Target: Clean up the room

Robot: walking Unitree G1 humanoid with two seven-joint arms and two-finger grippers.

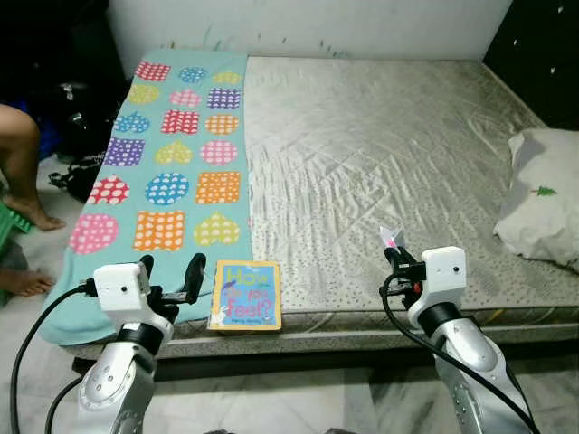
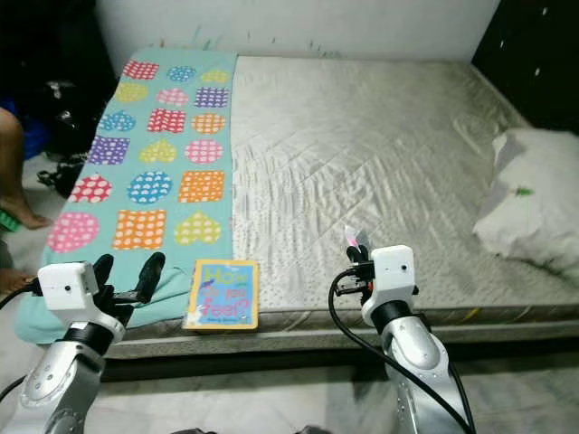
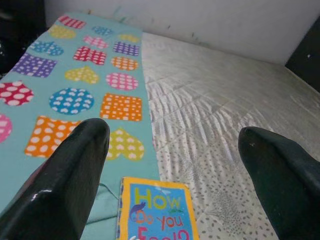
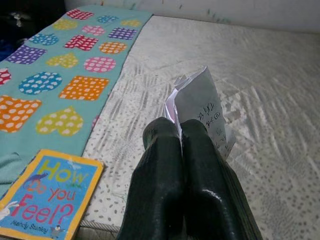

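A bare grey mattress (image 1: 380, 163) lies before me. A picture book (image 1: 245, 295), blue with a yellow border, rests at its front edge, partly on a teal patterned blanket (image 1: 172, 172). My left gripper (image 1: 169, 274) is open just left of the book, its fingers (image 3: 75, 170) wide apart above it. My right gripper (image 1: 393, 246) hovers over the front right of the mattress, shut on a crumpled scrap of white paper (image 4: 202, 107) with writing on it.
A white pillow (image 1: 547, 194) lies at the mattress's right side. A person's legs (image 1: 23, 172) stand on the floor at the left, by dark clutter (image 1: 77, 127). A white wall runs behind the bed; pale tiled floor (image 1: 298, 398) is below the front edge.
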